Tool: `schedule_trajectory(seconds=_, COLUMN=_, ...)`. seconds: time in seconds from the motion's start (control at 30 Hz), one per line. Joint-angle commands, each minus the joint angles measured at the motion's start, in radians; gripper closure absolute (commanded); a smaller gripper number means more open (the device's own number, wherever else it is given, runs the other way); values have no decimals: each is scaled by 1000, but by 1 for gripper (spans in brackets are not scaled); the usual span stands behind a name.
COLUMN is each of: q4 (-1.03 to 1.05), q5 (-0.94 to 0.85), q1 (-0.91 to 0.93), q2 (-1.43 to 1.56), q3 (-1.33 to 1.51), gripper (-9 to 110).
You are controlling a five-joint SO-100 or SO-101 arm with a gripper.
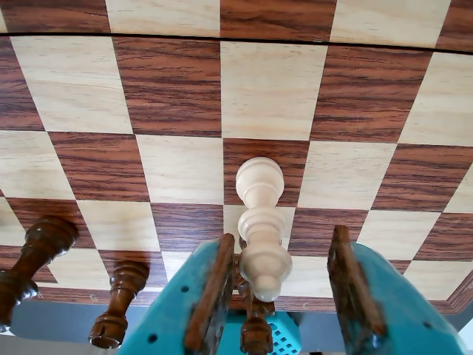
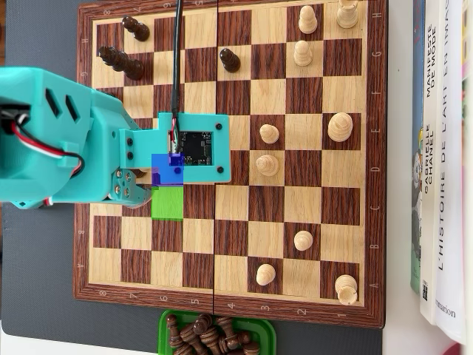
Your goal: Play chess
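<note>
Between the open fingers of the pincer (image 1: 277,285) in the wrist view stands a pale chess piece (image 1: 261,222), apparently a bishop or pawn, with clear gaps on both sides and nothing gripped. Seen from overhead, the arm (image 2: 66,148) reaches over the left half of the chessboard (image 2: 229,296) and hides that piece; a blue square (image 2: 167,169) and a green square (image 2: 167,203) are marked just under it. I judge the step to be closing in for a pickup. Next the fingers should shut squarely on the piece's stem, then lift straight up, clear of the dark pieces (image 1: 118,307) near the board's edge.
</note>
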Motion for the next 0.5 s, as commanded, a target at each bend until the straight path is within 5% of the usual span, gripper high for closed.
schedule_trajectory(seconds=0.0, q4=-9, q5=-6, q1=8, q2=6, q3=-5, gripper=86)
schedule_trajectory(seconds=0.47, q4=-9, q5=-6, q1=9, q2=6, q3=-5, gripper=87)
